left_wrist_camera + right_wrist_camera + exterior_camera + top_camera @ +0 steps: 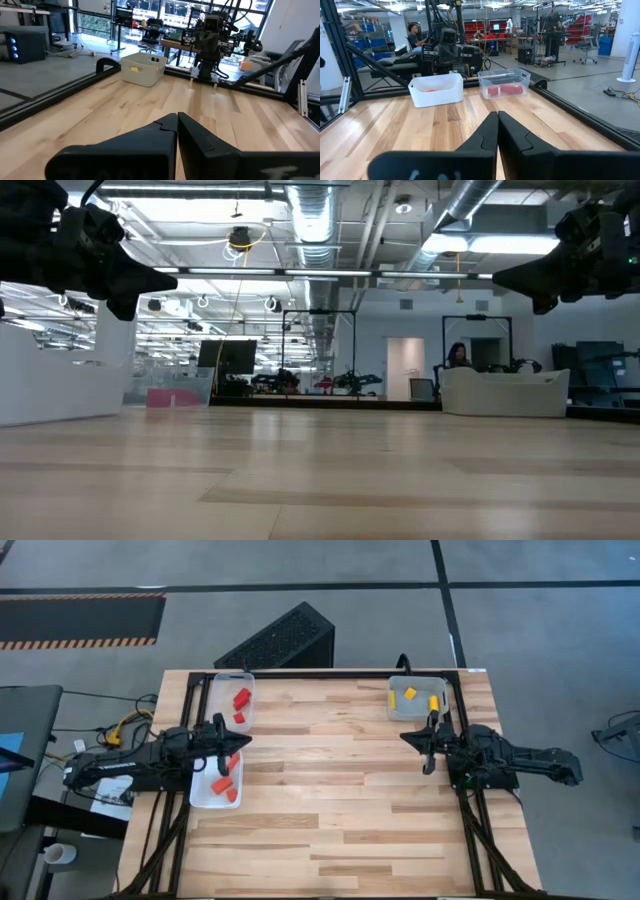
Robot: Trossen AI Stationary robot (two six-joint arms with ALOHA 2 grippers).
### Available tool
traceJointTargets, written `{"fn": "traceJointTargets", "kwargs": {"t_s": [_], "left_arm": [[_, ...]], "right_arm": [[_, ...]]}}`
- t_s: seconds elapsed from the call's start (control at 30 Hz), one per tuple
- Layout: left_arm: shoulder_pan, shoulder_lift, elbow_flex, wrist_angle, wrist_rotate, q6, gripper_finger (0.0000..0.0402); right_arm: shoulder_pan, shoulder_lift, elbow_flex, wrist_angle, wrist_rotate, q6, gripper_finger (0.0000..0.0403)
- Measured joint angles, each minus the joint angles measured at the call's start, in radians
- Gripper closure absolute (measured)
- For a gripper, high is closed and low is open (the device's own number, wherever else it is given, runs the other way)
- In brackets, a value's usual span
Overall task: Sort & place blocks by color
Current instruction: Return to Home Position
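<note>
Few hazards remain, as I judge it, and they all come from the arms going home. The left gripper (pixel 243 741), its fingers pressed together on nothing, hangs over the left side of the table (pixel 330 810), above the far end of the white bin (pixel 198 798) and just near of the clear tray (pixel 222 680). If it dips as it pulls back, it could clip a rim and tip a bin, and the sorted pieces would spill out. The right gripper (pixel 407 737), likewise pinched shut and empty, sits on the right side, just near of the gray bin (pixel 393 708). A low swing there could knock that bin. The low view shows both arms raised above the tabletop, so the risk looks small.

The clear tray, far left, holds the red blocks (pixel 241 698). The white bin, nearer on the left, holds the orange blocks (pixel 222 785). The gray bin, far right, holds the yellow blocks (pixel 410 694). No block shows loose on the wood, so the sorting looks done.
</note>
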Motion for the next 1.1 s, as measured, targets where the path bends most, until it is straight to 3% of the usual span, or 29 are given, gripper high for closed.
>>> {"fn": "traceJointTargets", "kwargs": {"t_s": [1.1], "left_arm": [[0.0, 0.0, 0.001, -0.002, -0.002, -0.002, 0.0401]], "right_arm": [[0.0, 0.0, 0.0, 0.0, -0.001, 0.0, 0.0373]]}}
